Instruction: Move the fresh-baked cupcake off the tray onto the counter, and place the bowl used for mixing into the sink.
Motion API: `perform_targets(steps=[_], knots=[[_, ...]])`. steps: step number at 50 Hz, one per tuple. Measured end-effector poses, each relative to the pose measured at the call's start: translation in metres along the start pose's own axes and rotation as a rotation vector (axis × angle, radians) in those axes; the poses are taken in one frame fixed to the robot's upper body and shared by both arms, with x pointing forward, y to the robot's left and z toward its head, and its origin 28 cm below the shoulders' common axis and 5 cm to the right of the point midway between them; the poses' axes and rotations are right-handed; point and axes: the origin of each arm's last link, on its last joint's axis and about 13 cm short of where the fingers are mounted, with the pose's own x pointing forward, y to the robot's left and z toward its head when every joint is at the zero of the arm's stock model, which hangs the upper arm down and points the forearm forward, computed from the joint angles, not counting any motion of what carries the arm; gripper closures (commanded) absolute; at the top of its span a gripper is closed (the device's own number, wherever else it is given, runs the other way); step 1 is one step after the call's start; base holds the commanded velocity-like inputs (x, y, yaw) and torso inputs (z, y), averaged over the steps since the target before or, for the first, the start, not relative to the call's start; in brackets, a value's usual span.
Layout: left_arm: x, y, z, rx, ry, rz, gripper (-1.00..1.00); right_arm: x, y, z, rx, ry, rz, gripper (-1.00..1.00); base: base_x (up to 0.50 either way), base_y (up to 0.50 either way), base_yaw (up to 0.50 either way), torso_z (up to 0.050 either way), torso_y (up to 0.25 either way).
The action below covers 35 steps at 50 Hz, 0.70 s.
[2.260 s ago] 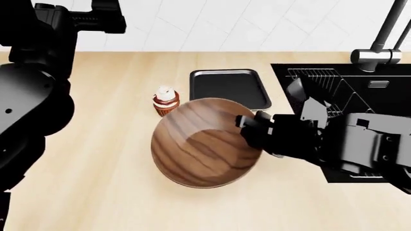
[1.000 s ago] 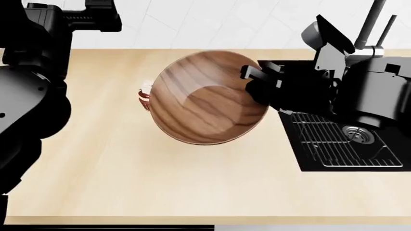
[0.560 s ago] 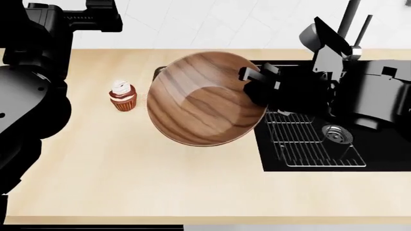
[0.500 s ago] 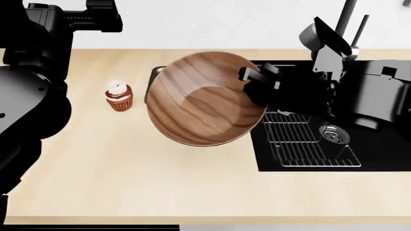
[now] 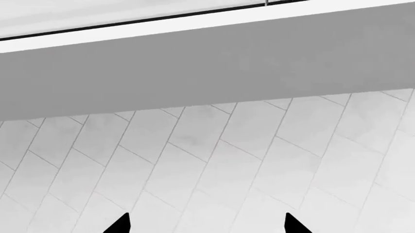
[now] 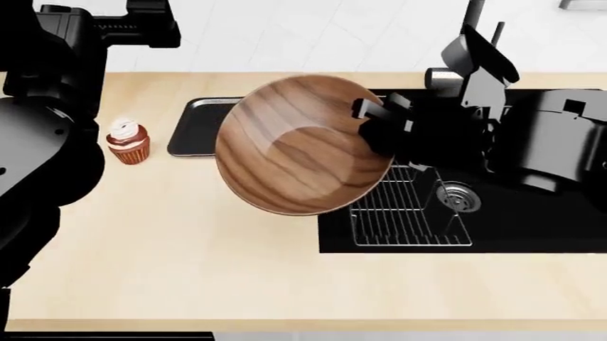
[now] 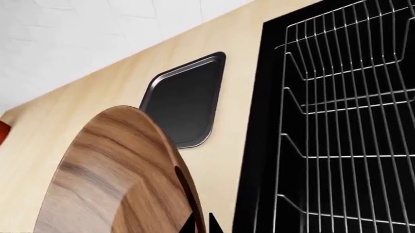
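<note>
Gripping the far-right rim of the bowl [image 6: 301,144], the right gripper [image 6: 372,119] is clamped on it and holds the wide wooden vessel tilted above the counter [image 6: 190,249], its right edge overlapping the left side of the sink [image 6: 559,234]. In the right wrist view the bowl's rim [image 7: 129,165] fills the foreground, with the gripper's dark fingertips [image 7: 211,224] pinched at its edge.

Beyond the bowl, the wire rack [image 6: 408,217] sits in the black basin beside the steel drain [image 6: 457,195]. To the left, the cupcake [image 6: 127,141] stands upright on the bare counter, just beside the tray [image 6: 195,128] and apart from it. The tray lies flat, partly hidden behind the bowl in the head view; the right wrist view shows it [image 7: 184,99] with nothing on it.

Farthest back, the left gripper [image 5: 206,224] is raised toward the tiled wall [image 5: 214,165], its two fingertips spread apart around nothing.
</note>
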Motion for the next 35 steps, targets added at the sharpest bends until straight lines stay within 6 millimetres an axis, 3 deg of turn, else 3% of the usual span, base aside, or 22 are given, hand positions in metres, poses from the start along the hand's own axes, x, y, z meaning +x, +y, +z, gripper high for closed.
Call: perform_targets(steps=[35], knots=[[0.0014, -0.0014, -0.0001, -0.002, -0.002, -0.003, -1.00, -0.0011, 0.0001, -0.0002, 0.006, -0.007, 0.004, 1.00, 0.00, -0.21, 0.00, 0.000, 0.000]])
